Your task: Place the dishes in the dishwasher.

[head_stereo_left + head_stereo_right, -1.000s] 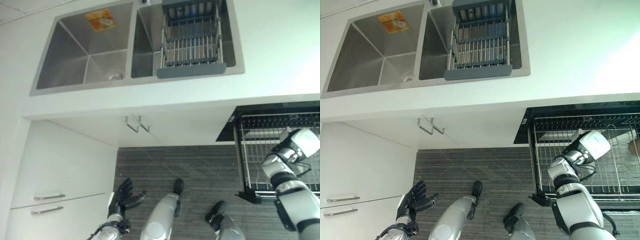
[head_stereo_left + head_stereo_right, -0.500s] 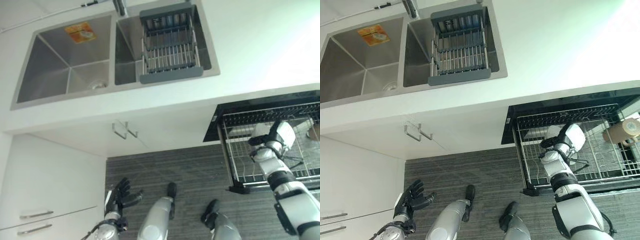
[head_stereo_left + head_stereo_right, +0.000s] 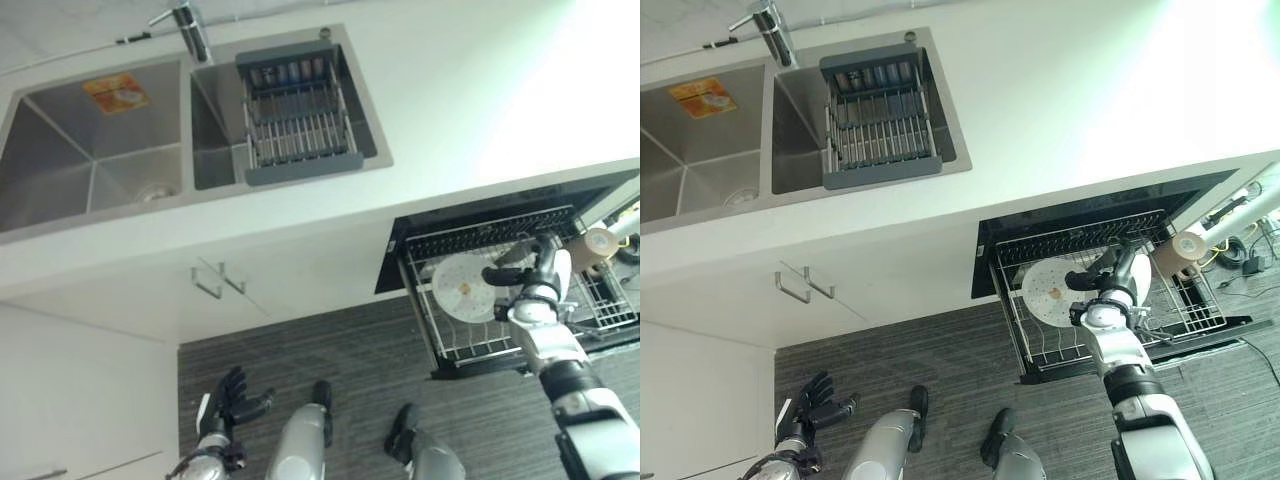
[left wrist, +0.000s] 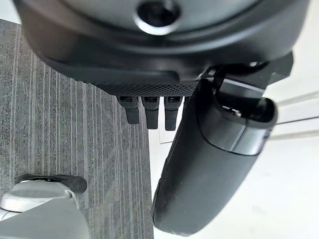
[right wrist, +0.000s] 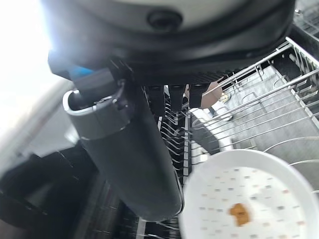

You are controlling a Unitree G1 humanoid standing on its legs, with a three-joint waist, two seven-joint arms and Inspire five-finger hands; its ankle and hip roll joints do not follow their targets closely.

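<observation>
One white plate [image 3: 1058, 291] with small speckles and a brown spot near its middle sits in the pulled-out dishwasher rack [image 3: 1040, 352], at the rack's left part, leaning among the wires. The right hand [image 3: 1110, 272] is over the rack just right of the plate; in the head views its thumb points left along the plate's far edge, close to or touching it, and it is not gripping the plate. In the right wrist view the thumb [image 5: 134, 159] stands out straight beside the plate, and the fingers [image 5: 177, 94] show as short stubs, though the hand is open. A tan round object [image 3: 1187, 245] lies at the rack's far right corner. The rack comes out of a dark opening under the white counter [image 3: 1090, 110].

On the counter's far left is a double sink [image 3: 95, 135] with a tap [image 3: 185, 22] behind it, an orange sticker [image 3: 115, 92] in the left basin, and a grey drainer basket [image 3: 295, 120] in the right basin. Two cupboard handles [image 3: 220, 280] show below the counter.

The left hand [image 3: 228, 398] hangs low at the near left above the grey striped floor [image 3: 340, 350], fingers spread and relaxed, holding nothing.
</observation>
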